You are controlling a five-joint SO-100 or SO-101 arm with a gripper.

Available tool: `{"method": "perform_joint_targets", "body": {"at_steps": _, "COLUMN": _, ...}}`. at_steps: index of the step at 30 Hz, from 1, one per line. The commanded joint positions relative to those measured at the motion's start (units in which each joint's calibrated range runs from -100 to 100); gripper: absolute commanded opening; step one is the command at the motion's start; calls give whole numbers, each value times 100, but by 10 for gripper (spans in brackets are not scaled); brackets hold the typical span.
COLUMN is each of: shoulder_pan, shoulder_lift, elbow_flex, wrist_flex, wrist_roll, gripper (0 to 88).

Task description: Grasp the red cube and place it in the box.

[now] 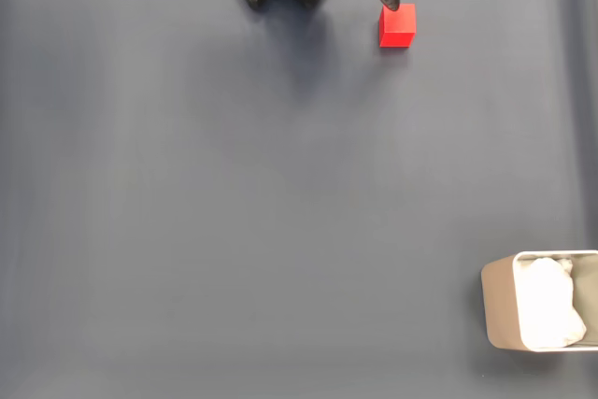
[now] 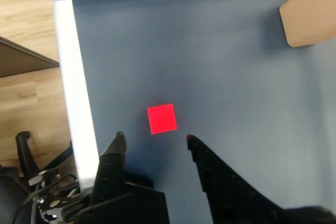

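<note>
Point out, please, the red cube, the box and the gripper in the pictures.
red cube (image 1: 397, 26), fixed view, on its top face.
box (image 1: 499, 304), fixed view, on its left wall.
gripper (image 2: 153, 138), wrist view, midway between its open fingertips.

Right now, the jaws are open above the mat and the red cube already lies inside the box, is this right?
Not quite. The jaws are open, but the red cube is not inside the box. It sits on the dark mat just ahead of the gripper, far from the box, as the fixed view shows.
</note>
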Motion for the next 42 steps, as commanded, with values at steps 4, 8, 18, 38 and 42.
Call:
{"method": "perform_joint_targets", "body": {"at_steps": 4, "shoulder_pan": 112, "shoulder_lift": -40, "elbow_flex": 121, "wrist_flex": -257, "wrist_roll": 107, "gripper": 291}}
{"method": "perform_joint_targets", "body": {"at_steps": 8, "shoulder_pan": 183, "shoulder_lift": 30, "elbow_flex": 185, "wrist_flex": -380, "wrist_roll": 132, "gripper": 296}}
{"method": "perform_joint_targets", "body": {"at_steps": 18, "shoulder_pan": 240, "shoulder_lift": 471, "elbow_flex": 358, "wrist_flex": -937, "wrist_roll": 39, "gripper": 304}}
{"method": "perform_joint_targets", "body": {"at_steps": 38, "shoulder_pan": 282, "shoulder_lift": 853, "elbow_flex": 915, "wrist_flex": -1749, "wrist_roll": 112, "gripper": 320}}
{"method": "perform_joint_targets", "body": {"at_steps": 42, "shoulder_pan": 247, "shoulder_lift": 853, "elbow_flex": 1043, "wrist_flex": -1823, "wrist_roll": 93, "gripper": 323}}
